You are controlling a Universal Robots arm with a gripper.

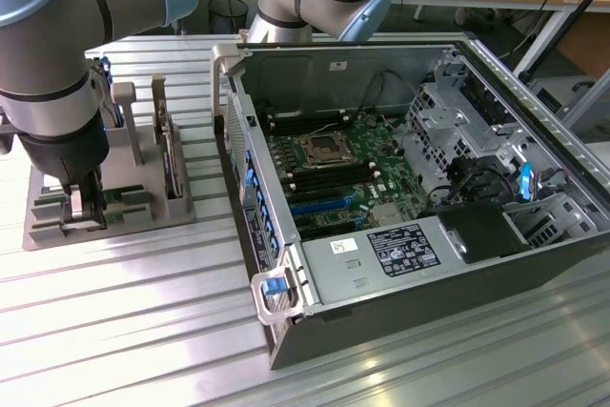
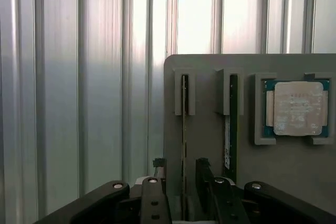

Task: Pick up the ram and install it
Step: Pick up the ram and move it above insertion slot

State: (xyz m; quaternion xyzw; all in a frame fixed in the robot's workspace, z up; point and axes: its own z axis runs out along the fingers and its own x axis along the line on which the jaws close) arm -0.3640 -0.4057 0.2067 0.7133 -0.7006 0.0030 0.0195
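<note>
Seen edge-on in the wrist view, the ram (image 2: 185,129) is a thin green stick standing in a slot of the grey holder (image 2: 205,103). My gripper (image 2: 181,174) is open and straddles it, one finger (image 2: 159,174) on each side with a small gap to the board. A second ram stick (image 2: 231,129) with a white label stands in the neighbouring slot. In the exterior view my gripper (image 1: 84,209) is lowered onto the holder (image 1: 143,207) at the exterior view's left, and the arm hides part of the stick there.
A processor chip (image 2: 298,107) lies in a pocket of the holder beside the sticks. An open computer case (image 1: 410,188) with its motherboard (image 1: 338,173) and memory slots stands to the exterior view's right. Upright cards (image 1: 170,154) sit further back in the holder. The table is ribbed aluminium (image 1: 143,331).
</note>
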